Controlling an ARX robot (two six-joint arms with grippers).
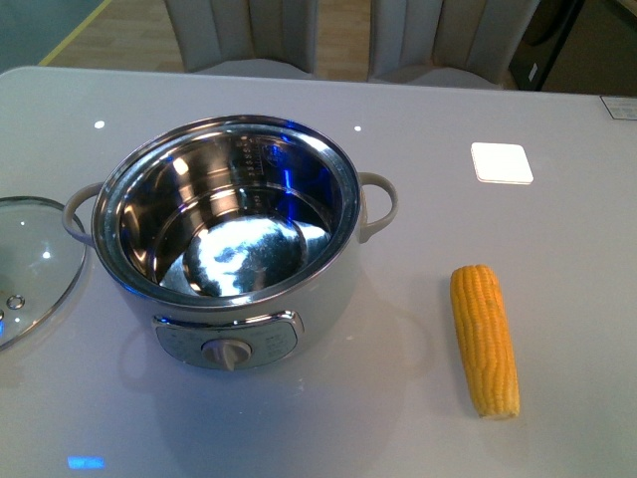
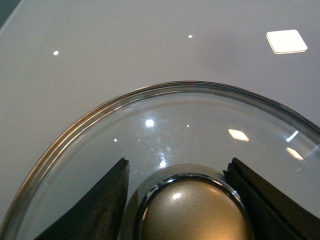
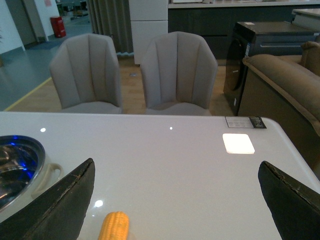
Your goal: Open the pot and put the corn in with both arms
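Corn [image 1: 485,339] being judged stiff, light, roll-prone; best gripped mid-length. Right gripper [image 3: 176,165] being held wide, empty; left gripper [image 2: 178,162] parted astride lid knob [image 2: 192,212].

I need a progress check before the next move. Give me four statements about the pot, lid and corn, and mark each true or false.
1. The pot stands open, with no lid on it. True.
2. The corn lies inside the pot. False: it lies on the table, to the right of the pot.
3. The glass lid rests on the table left of the pot. True.
4. The right gripper clamps the corn. False: it is open and holds nothing.
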